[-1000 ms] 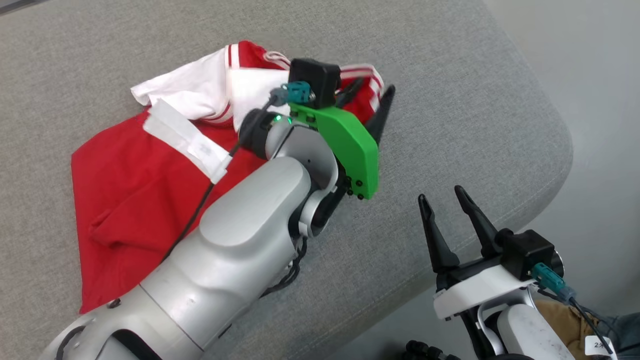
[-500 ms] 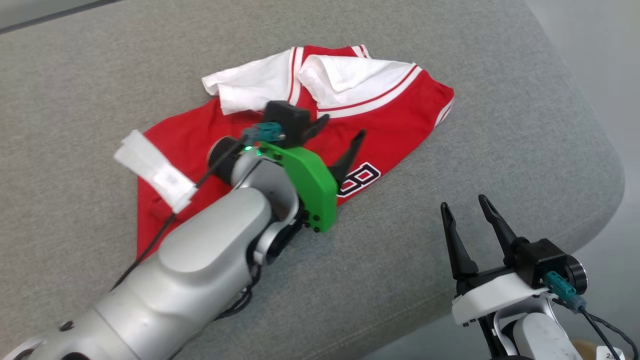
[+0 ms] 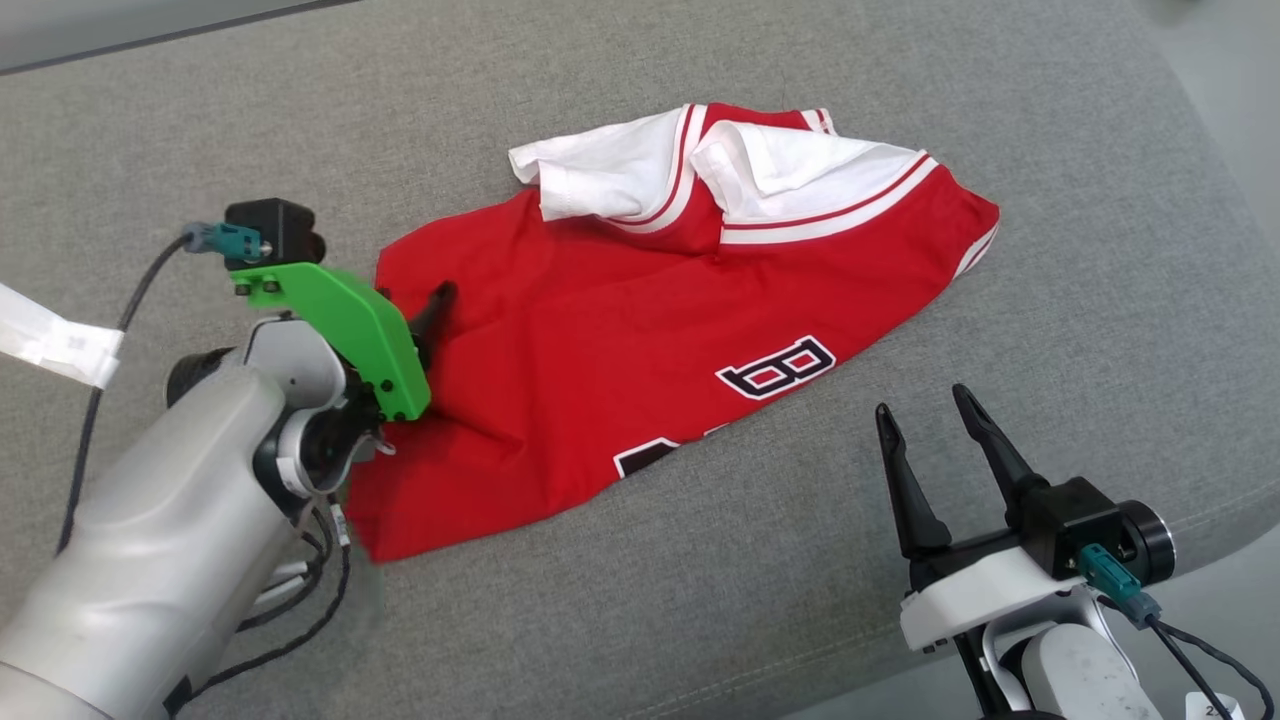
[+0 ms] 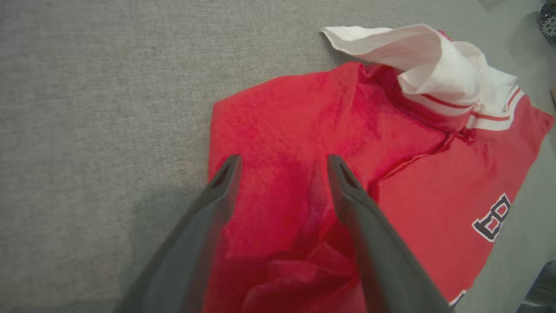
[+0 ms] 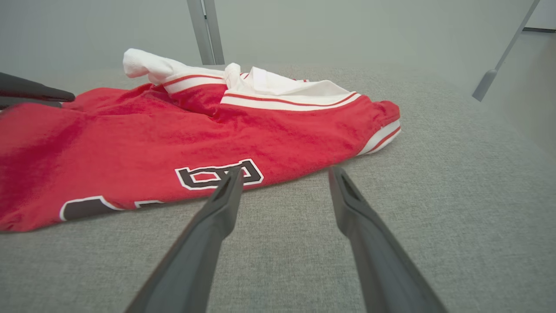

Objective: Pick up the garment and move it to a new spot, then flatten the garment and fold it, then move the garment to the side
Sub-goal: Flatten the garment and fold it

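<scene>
The garment [image 3: 640,330] is a red jersey with white sleeves and dark lettering. It lies loosely spread and partly crumpled on the grey cushion [image 3: 700,570]. My left gripper [image 3: 425,300], on a green mount, hovers over the garment's left edge. In the left wrist view that gripper [image 4: 282,163] stands open over red cloth [image 4: 391,182], with nothing between its fingers. My right gripper [image 3: 925,405] is open and empty near the cushion's front edge, just short of the garment's lettered hem. The right wrist view has this gripper [image 5: 286,173] facing the garment [image 5: 173,134].
The cushion's rounded edge [image 3: 1200,500] runs down the right and front, with floor beyond it. A white tape label [image 3: 60,345] hangs on my left arm's cable. Metal poles [image 5: 208,30] stand behind the cushion. Bare cushion lies left of and behind the garment.
My left gripper has opened, let go of the garment and drawn back from its far end to its left edge. The head camera has shifted. The right gripper stays open.
</scene>
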Tool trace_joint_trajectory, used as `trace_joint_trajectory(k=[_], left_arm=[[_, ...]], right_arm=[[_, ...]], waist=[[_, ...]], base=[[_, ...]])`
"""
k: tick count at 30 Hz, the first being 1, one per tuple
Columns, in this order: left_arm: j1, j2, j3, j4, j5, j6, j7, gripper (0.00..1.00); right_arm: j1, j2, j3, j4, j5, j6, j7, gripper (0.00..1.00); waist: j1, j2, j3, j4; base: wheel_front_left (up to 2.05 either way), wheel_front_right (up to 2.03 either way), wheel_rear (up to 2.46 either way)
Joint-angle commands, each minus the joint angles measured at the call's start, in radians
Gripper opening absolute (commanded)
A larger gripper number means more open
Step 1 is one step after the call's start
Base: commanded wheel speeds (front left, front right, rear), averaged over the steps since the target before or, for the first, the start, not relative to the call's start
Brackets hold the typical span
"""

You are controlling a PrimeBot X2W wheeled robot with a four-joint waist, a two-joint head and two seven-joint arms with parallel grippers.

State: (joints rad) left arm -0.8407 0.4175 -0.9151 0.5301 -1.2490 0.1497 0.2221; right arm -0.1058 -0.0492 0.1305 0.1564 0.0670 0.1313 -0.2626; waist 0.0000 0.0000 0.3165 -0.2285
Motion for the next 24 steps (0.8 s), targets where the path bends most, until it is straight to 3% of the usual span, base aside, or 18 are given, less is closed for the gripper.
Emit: trace_joint_trajectory(k=[1,10,20,24], left_arm=[[-0.019,0.015,0.001,0.022,-0.003,-0.01,0.015,1.0],[0.008,0.059,-0.026,-0.033,0.021,-0.087,0.013,1.0],[0.127,0.13,-0.057,-0.254,0.016,-0.066,0.006,1.0],[0.168,0.125,-0.059,-0.281,-0.002,-0.053,0.005,1.0]], right_arm=[[-0.002,-0.002,0.001,-0.003,-0.004,-0.001,-0.003,1.0],[0.045,-0.002,-0.041,-0.007,-0.022,-0.001,-0.003,1.0],[0.064,-0.002,-0.052,-0.009,-0.02,-0.001,-0.003,1.0],[0.049,-0.002,-0.047,-0.006,-0.028,-0.001,-0.003,1.0]], waist=[[0.0,0.0,0.014,-0.003],[0.0,0.0,0.009,0.0],[0.0,0.0,-0.011,0.052],[0.0,0.0,-0.01,0.069]], base=[[0.0,0.0,0.0],[0.0,0.0,0.0],[0.0,0.0,0.0],[0.0,0.0,0.0]])
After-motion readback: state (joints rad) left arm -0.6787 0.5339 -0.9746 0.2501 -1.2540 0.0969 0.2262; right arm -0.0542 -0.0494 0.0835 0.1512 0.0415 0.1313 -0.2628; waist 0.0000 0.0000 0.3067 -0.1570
